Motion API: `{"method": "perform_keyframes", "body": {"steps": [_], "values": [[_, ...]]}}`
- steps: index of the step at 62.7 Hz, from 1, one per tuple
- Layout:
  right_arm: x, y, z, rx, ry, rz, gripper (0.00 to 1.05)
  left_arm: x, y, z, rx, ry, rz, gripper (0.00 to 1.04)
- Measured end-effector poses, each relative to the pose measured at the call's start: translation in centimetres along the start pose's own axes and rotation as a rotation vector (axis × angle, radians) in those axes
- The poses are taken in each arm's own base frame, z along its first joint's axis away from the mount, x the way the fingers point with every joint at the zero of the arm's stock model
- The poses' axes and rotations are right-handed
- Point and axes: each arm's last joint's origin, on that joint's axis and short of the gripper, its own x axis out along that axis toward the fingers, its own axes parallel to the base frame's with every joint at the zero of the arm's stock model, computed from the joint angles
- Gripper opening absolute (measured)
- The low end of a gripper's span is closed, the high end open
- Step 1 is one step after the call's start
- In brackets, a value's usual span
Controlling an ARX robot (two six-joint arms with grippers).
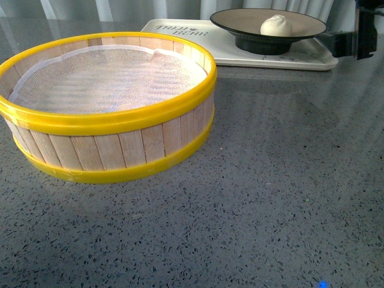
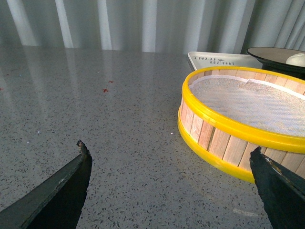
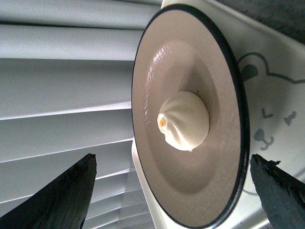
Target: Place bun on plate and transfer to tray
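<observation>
The white bun (image 1: 276, 25) sits in the middle of the black-rimmed plate (image 1: 240, 17). The plate stands on the cream tray (image 1: 180, 27) at the far side of the table. My right gripper (image 1: 339, 42) is open at the plate's right edge and holds nothing. In the right wrist view the bun (image 3: 183, 120), the plate (image 3: 157, 57) and the tray's bear face (image 3: 271, 95) show, and the open right gripper (image 3: 172, 158) has its jaws either side of the plate's edge, apart from it. My left gripper (image 2: 169, 148) is open and empty over bare table, beside the steamer basket.
A yellow-rimmed wooden steamer basket (image 1: 108, 96) with a white cloth lining stands at the near left, empty; it also shows in the left wrist view (image 2: 238, 129). Grey speckled tabletop (image 1: 288, 180) lies to the right and front. Pale curtains hang behind.
</observation>
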Motion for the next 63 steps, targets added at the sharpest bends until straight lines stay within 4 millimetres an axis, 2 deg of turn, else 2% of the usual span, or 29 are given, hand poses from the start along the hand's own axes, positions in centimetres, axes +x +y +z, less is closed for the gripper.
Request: {"method": "perform_keyframes", "body": {"steps": [8,15,23,27,34,41,52,58,63], "values": [[-2.8,0.8,0.5,-0.033,-0.068,-0.008,0.96,0.0,0.0,0.0,0.000,0.000,0.000,0.98],[-6.6,1.5,0.9,-0.110,-0.125,0.011,0.96,0.0,0.0,0.0,0.000,0.000,0.000,0.98],[-10.9,1.2,1.2,-0.234,-0.205,0.029,0.96,0.0,0.0,0.0,0.000,0.000,0.000,0.98],[-13.8,-0.1,1.4,-0.342,-0.258,0.021,0.96,0.0,0.0,0.0,0.000,0.000,0.000,0.98],[-16.8,-2.3,1.7,-0.480,-0.383,-0.011,0.96,0.0,0.0,0.0,0.000,0.000,0.000,0.98],[-20.6,-6.2,1.8,-0.651,-0.458,-0.073,0.96,0.0,0.0,0.0,0.000,0.000,0.000,0.98],[-23.7,-10.1,0.8,-0.846,-0.586,-0.133,0.96,0.0,0.0,0.0,0.000,0.000,0.000,0.98],[-24.8,-12.6,0.1,-1.057,-0.704,-0.200,0.96,0.0,0.0,0.0,0.000,0.000,0.000,0.98],[-25.2,-13.9,-0.3,-1.195,-0.616,-0.112,0.88,0.0,0.0,0.0,0.000,0.000,0.000,0.98]]}}
